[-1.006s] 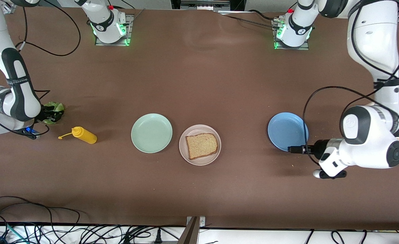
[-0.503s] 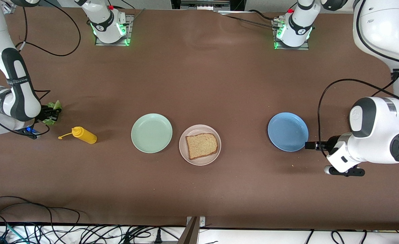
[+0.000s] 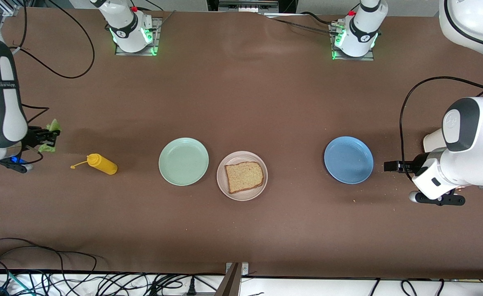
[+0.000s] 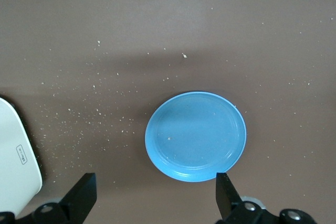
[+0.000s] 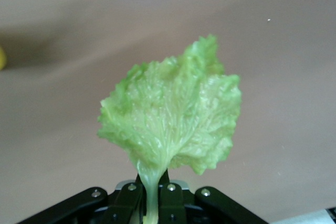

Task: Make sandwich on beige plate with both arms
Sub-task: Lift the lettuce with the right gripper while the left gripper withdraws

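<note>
The beige plate (image 3: 241, 156) sits mid-table with one brown bread slice (image 3: 244, 176) on it. My right gripper (image 3: 43, 137) hangs over the table at the right arm's end and is shut on the stem of a ruffled green lettuce leaf (image 3: 54, 125). In the right wrist view the lettuce leaf (image 5: 170, 124) fans out from the right gripper (image 5: 151, 184), clear of the tabletop. My left gripper (image 3: 390, 166) is open and empty, just past the blue plate (image 3: 348, 160) toward the left arm's end. In the left wrist view the left gripper (image 4: 155, 184) frames that blue plate's (image 4: 195, 136) rim.
A mint green plate (image 3: 183, 161) lies beside the beige plate, toward the right arm's end. A yellow squeeze bottle (image 3: 102, 163) lies on its side between it and the right gripper. A white board's corner (image 4: 13, 161) and scattered crumbs show near the blue plate.
My right gripper closed on the lettuce, lifted it off the table and drew toward the right arm's end. My left arm pulled back from the blue plate toward its own end, still open.
</note>
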